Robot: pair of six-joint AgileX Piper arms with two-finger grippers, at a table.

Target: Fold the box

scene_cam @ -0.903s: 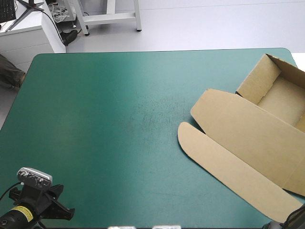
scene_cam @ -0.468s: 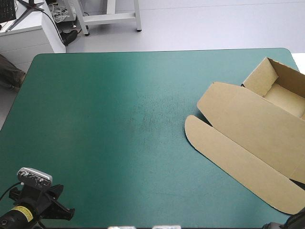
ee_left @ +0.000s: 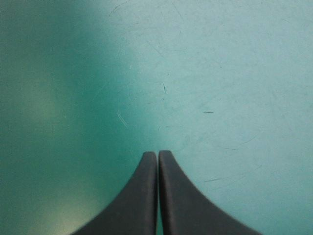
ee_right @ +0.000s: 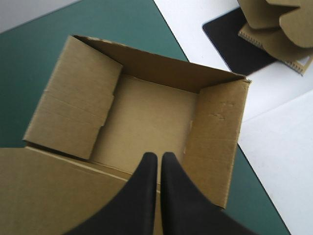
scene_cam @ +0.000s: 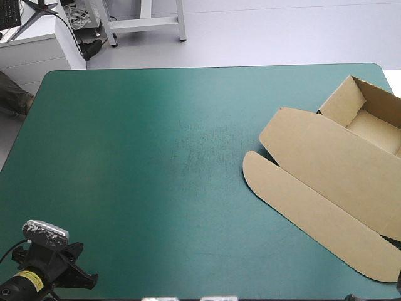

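High view: box (scene_cam: 326, 166) slanted at tabletop's (scene_cam: 156, 157) right

Matte brown board box: walled tray (ee_right: 146, 117) at the far right corner, flat round-tipped lid (scene_cam: 301, 207) spread on its near-left side. My left claw (ee_left: 157, 156) and right claw (ee_right: 159, 156) are both clenched, empty.

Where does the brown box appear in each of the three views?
High view: the box lies at the right edge of the teal-green cover, its tray toward the far right corner.
Left wrist view: not in it; only the teal-green cover.
Right wrist view: the open tray ahead of the right gripper.
Shared landmark: the teal-green cover.
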